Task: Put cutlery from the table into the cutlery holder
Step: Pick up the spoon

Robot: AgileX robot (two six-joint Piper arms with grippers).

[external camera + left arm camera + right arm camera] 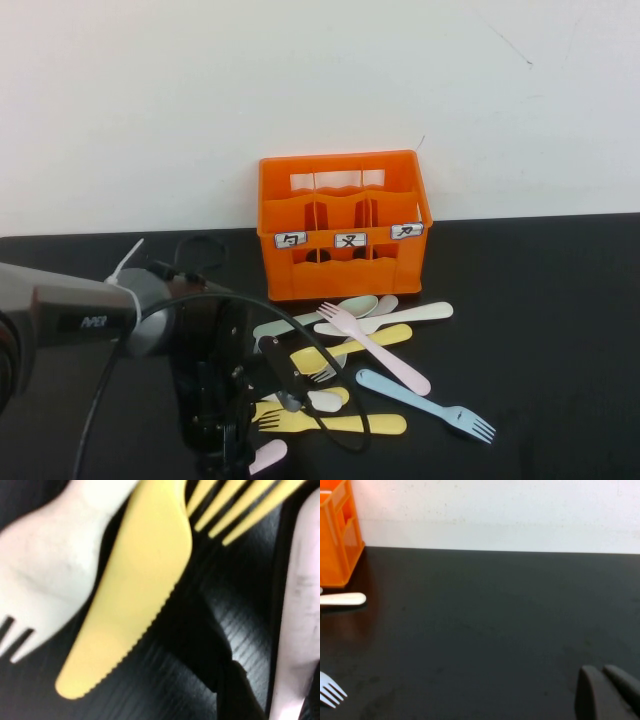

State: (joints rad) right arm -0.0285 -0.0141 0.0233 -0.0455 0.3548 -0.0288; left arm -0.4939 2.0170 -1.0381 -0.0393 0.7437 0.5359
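The orange cutlery holder stands at the back of the black table. Loose cutlery lies in front of it: a pink fork, a blue fork, a yellow fork, a cream piece and others. My left gripper is low over the pile's near left end. In the left wrist view it is open, with a pink piece lying between its fingers. A yellow knife and a cream fork lie beside it. My right gripper is shut and empty, out of the high view.
A black cable loops from the left arm over the pile. The right wrist view shows bare table, the holder's corner, a cream handle and the blue fork's tines. A white wall rises behind.
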